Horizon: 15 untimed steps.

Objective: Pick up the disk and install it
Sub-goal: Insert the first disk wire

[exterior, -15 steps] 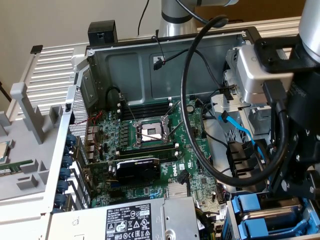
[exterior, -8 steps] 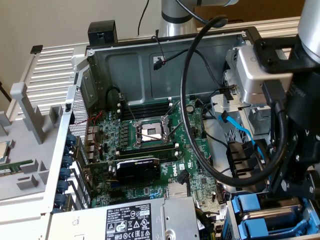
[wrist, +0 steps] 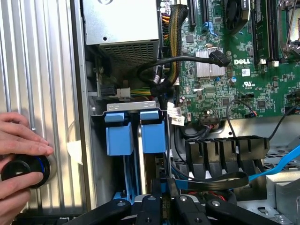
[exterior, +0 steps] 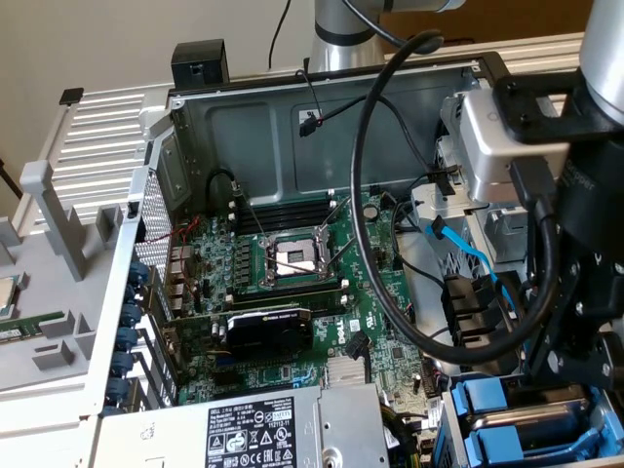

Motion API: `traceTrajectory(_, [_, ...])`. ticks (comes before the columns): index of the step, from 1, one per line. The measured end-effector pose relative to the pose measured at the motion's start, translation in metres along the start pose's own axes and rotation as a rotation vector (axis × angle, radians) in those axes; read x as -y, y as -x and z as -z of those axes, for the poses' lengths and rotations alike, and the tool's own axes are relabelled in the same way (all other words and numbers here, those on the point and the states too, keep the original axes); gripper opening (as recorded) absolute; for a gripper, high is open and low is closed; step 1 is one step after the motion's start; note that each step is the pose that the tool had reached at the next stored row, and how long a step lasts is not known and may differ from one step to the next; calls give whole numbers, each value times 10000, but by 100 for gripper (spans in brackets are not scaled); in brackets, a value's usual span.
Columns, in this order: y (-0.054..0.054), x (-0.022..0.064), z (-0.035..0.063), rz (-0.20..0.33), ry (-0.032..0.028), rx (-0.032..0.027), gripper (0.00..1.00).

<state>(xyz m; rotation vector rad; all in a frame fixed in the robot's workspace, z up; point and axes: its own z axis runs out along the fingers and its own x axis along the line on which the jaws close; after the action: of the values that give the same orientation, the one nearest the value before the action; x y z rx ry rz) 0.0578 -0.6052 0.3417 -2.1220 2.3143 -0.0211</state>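
My gripper [wrist: 161, 199] is nearly closed on the disk [wrist: 159, 185], edge-on over the drive bay [wrist: 136, 136]. A person's hand [wrist: 21, 159] rests just beside the case.

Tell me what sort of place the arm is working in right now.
Probably a computer assembly or repair bench: an opened desktop PC case lies on its side, showing its green motherboard, power supply and blue drive carriers.

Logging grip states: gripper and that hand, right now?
Gripper: shut on the disk, over the drive bay.
Person's hand: holding a black knob.
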Motion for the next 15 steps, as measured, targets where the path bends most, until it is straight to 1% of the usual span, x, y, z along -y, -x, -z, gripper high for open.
traceTrajectory(5, [0, -2, -10, 0, -4, 0, 16])
traceTrajectory(15, [0, -8, -22, -1, -41, 5, 16])
